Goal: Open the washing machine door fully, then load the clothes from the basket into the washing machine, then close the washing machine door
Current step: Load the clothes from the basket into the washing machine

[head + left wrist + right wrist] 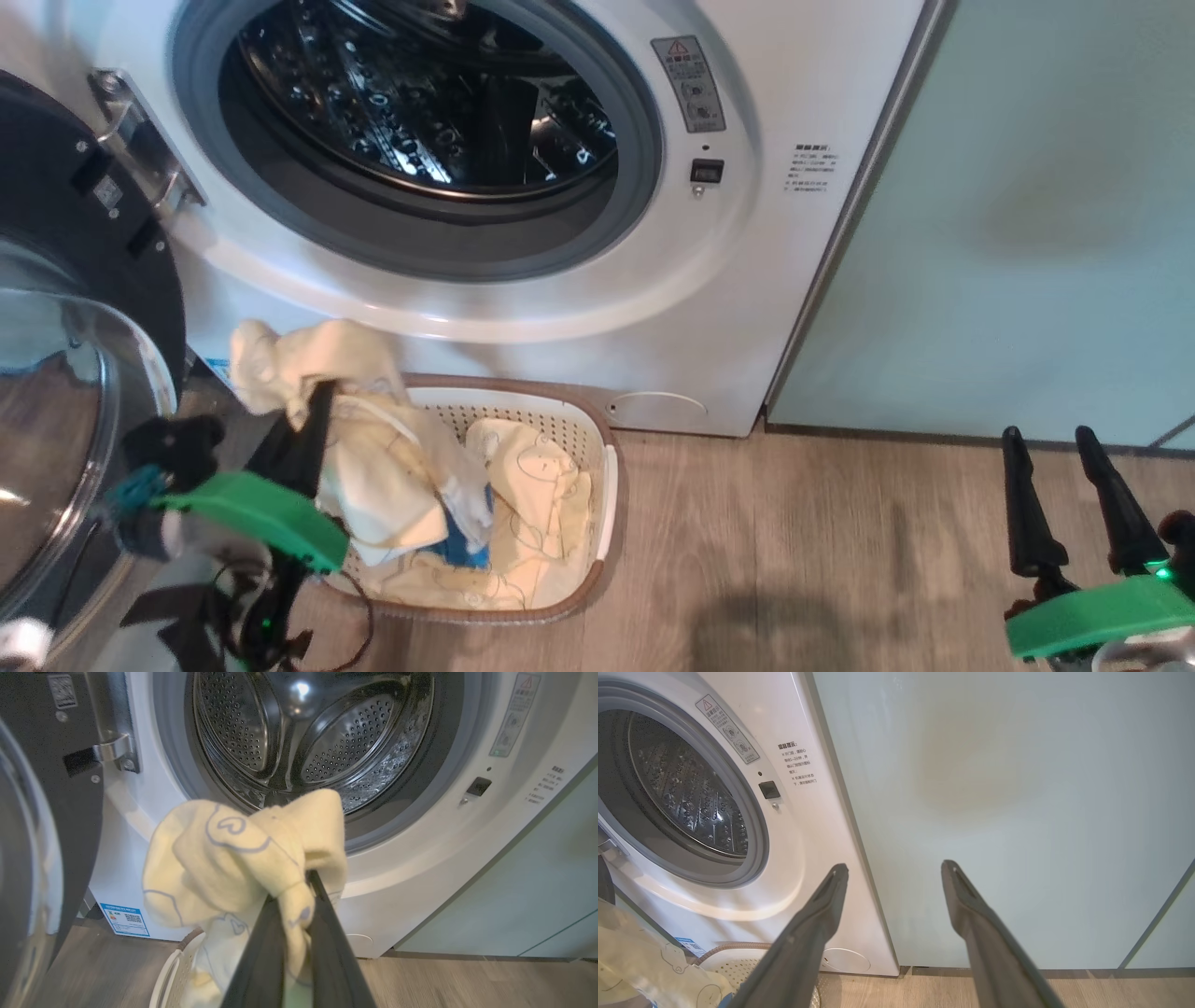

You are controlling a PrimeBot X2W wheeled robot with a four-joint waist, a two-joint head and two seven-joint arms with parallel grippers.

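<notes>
The washing machine [747, 308] stands open, its steel drum [327, 742] bare inside. Its black glass door [65, 373] hangs swung out at the left. My left gripper [322, 387] is shut on a pale yellow piece of the clothes [233, 858], lifted above the basket [597, 551] and just below the drum opening. More clothes [523, 485] lie in the basket, with a small blue piece [462, 551] among them. My right gripper [1050, 439] is open and holds nothing, low at the right over the floor, facing the mint cabinet [1017, 788].
A mint green cabinet [1027, 205] stands right of the machine. Wooden floor [822, 560] stretches between the basket and my right arm. The open door [28, 835] crowds the left side beside my left arm.
</notes>
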